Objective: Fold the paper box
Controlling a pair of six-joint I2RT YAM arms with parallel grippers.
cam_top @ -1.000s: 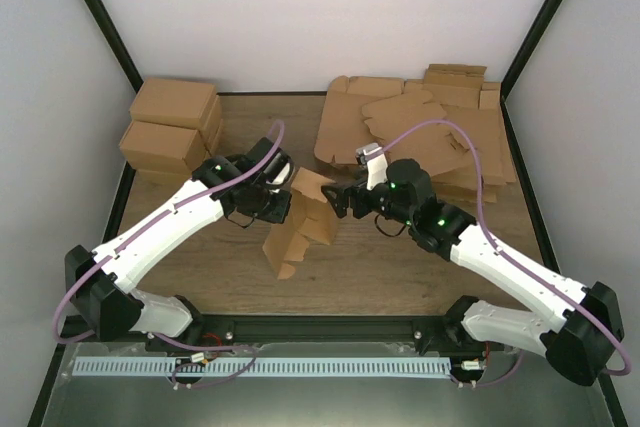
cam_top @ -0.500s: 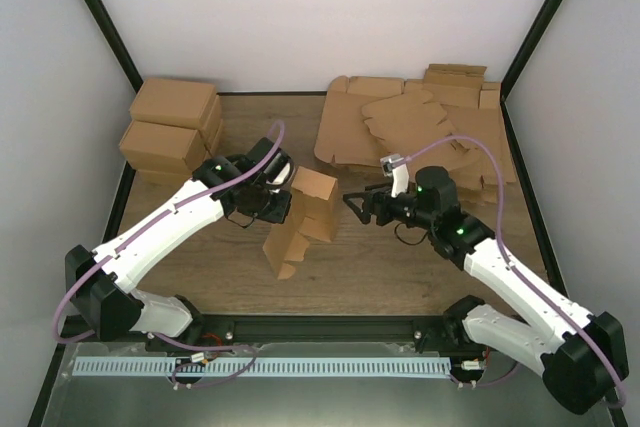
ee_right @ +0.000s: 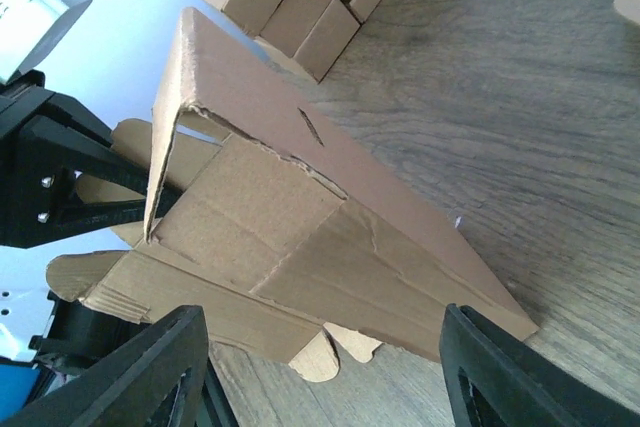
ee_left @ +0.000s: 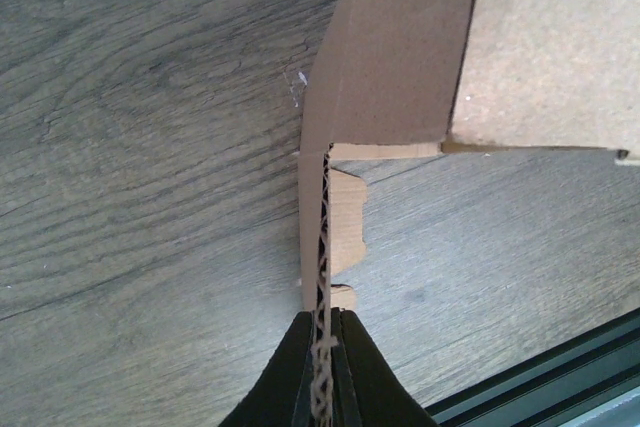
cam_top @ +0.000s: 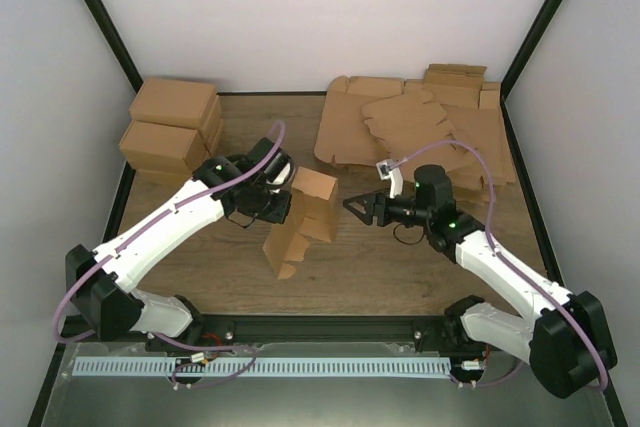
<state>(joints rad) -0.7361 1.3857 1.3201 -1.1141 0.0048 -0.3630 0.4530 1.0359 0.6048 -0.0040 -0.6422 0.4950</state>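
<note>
Left gripper (ee_left: 322,339) pinches 1 wall of the brown corrugated-cardboard paper box (cam_top: 303,215) (half-folded); right gripper (cam_top: 356,205) gapes wide beside it.

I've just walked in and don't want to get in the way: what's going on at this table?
Two robot arms are partway through folding a paper box. The left gripper is shut on one cardboard edge, holding the half-formed piece tilted up on the wooden table. The right gripper is open just to the box's right, facing it without touching. Flat cardboard blanks are piled at the back right, and closed cartons are stacked at the back left.
</note>
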